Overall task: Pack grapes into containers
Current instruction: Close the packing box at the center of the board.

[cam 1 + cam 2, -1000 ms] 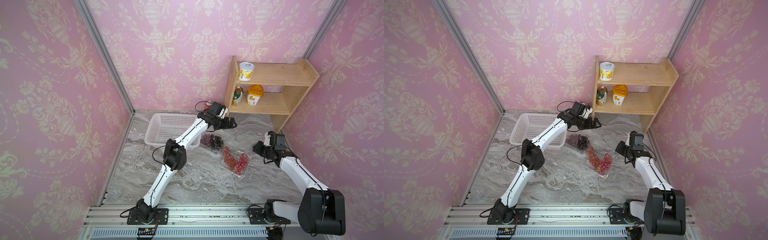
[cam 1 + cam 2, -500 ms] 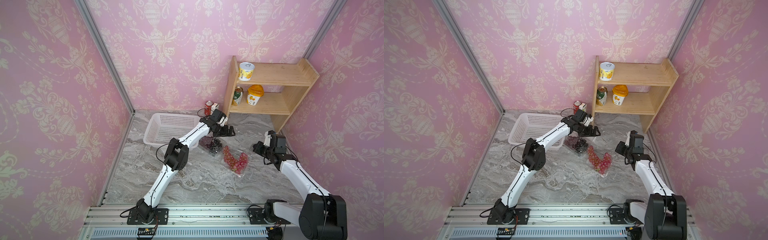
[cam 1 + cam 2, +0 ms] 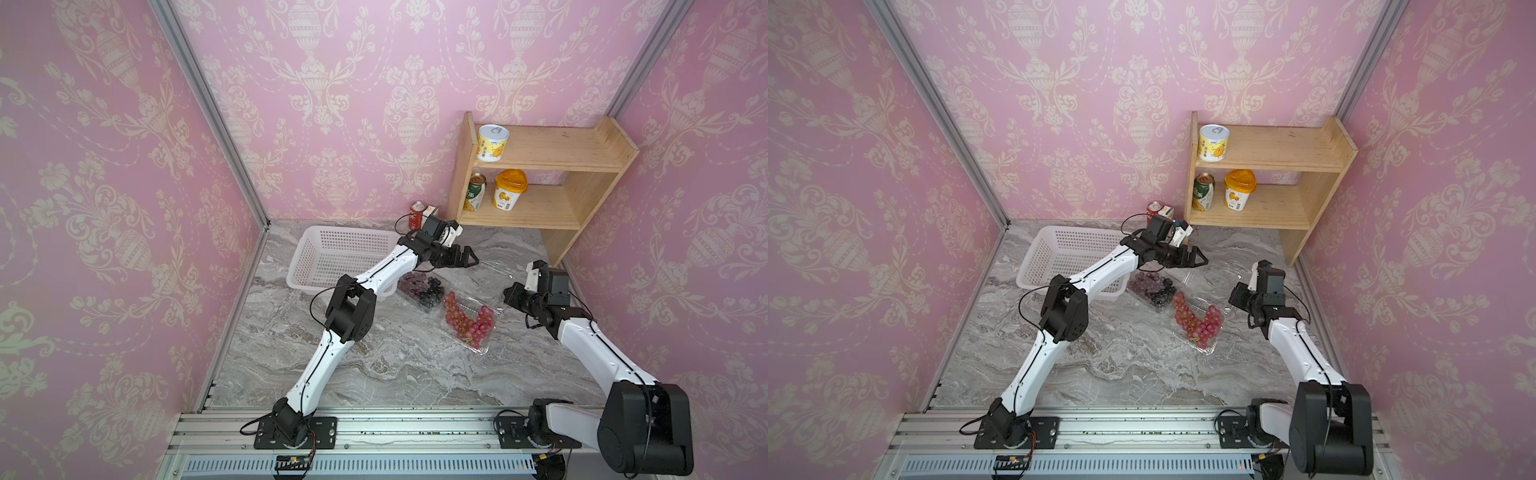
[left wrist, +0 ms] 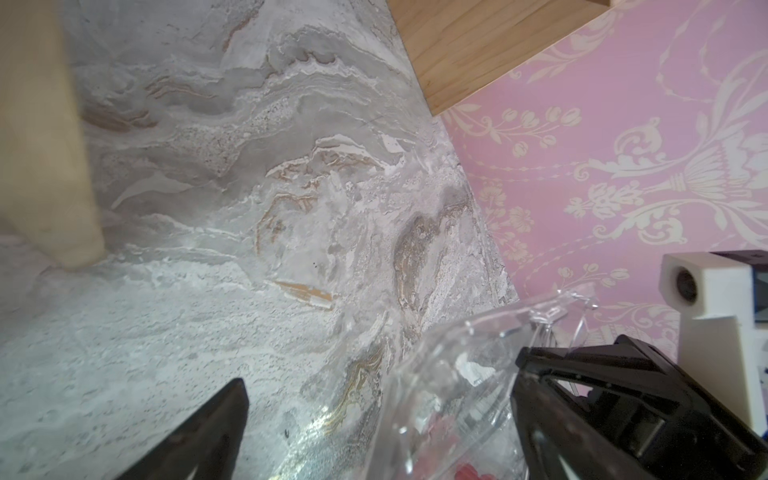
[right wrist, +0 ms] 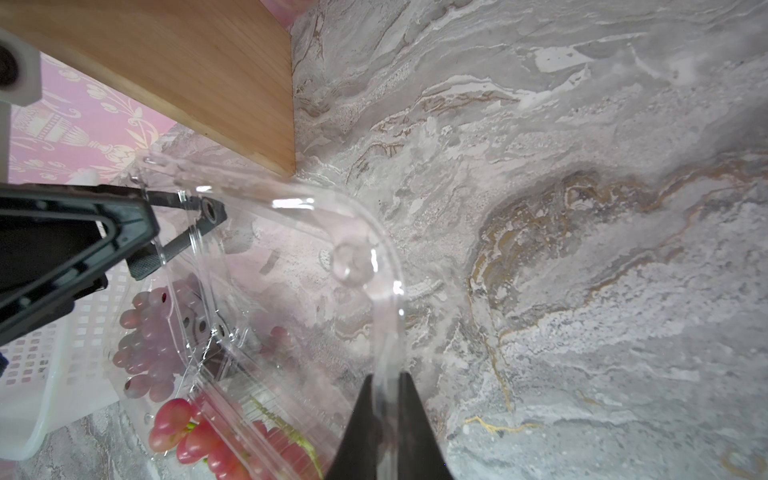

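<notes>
Red grapes (image 3: 469, 322) are lying in an open, clear box (image 3: 478, 350) near the middle of the tabletop (image 3: 395, 374), with some berries sitting above the rim. Just beside it, dark grapes (image 3: 422, 287) are filling a second box (image 3: 434, 308), which is lying against a white basket (image 3: 332, 249).

The lid (image 5: 365, 232) of the red grapes' box is standing up at a tilt, on the side toward the shelf (image 3: 540, 166). Your right hand (image 5: 386, 395) is pinching the lid's edge, fingers pressed onto the thin plastic. Your left hand (image 3: 468, 259) is hovering over the lid's far end, spread wide and gripping nothing. Whether its fingers are touching the lid cannot be told.

You are risking a slip here. The plastic is slick and bending, so it may spring out of the pinch. With nothing bracing the light box, pushing the lid down may slide it or tip grapes out. Berries above the rim may get crushed, or may keep the latch from catching.
</notes>
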`<state>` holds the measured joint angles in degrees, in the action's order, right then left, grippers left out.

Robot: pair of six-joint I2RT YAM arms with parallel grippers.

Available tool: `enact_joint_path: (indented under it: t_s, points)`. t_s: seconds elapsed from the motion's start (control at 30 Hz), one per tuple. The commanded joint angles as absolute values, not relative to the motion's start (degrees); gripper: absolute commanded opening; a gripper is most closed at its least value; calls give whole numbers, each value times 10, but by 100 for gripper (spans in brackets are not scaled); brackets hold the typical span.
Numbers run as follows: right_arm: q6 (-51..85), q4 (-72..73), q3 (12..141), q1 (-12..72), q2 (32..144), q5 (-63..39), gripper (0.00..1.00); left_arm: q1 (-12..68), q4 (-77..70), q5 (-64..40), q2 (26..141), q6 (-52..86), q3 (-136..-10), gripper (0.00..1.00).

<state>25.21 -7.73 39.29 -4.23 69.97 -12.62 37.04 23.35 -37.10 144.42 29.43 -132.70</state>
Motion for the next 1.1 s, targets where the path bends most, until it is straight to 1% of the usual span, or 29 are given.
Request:
enact_joint_path:
  t_s: [0.0, 0.27, 0.5, 0.73, 0.83, 0.93, 1.03, 1.07]
  points:
    - [237, -74, 416, -34, 713, -134, 12, 373, 193, -413, 1418, 299, -1313, 99]
    - [234, -75, 426, -28, 728, -130, 14, 372, 142, -443, 1403, 316, -1282, 99]
    - [235, -80, 432, -22, 744, -113, 17, 372, 105, -460, 1379, 325, -1243, 99]
    - [241, -77, 439, -22, 759, -116, 18, 370, 74, -480, 1357, 338, -1207, 99]
    - [241, -78, 440, -22, 754, -115, 23, 368, 68, -481, 1342, 333, -1186, 99]
    - [242, -83, 441, -22, 746, -117, 31, 367, 65, -483, 1332, 331, -1173, 99]
    - [244, -94, 446, -21, 733, -119, 36, 366, 62, -483, 1323, 331, -1162, 99]
    - [246, -99, 447, -22, 727, -119, 40, 366, 61, -482, 1321, 330, -1159, 99]
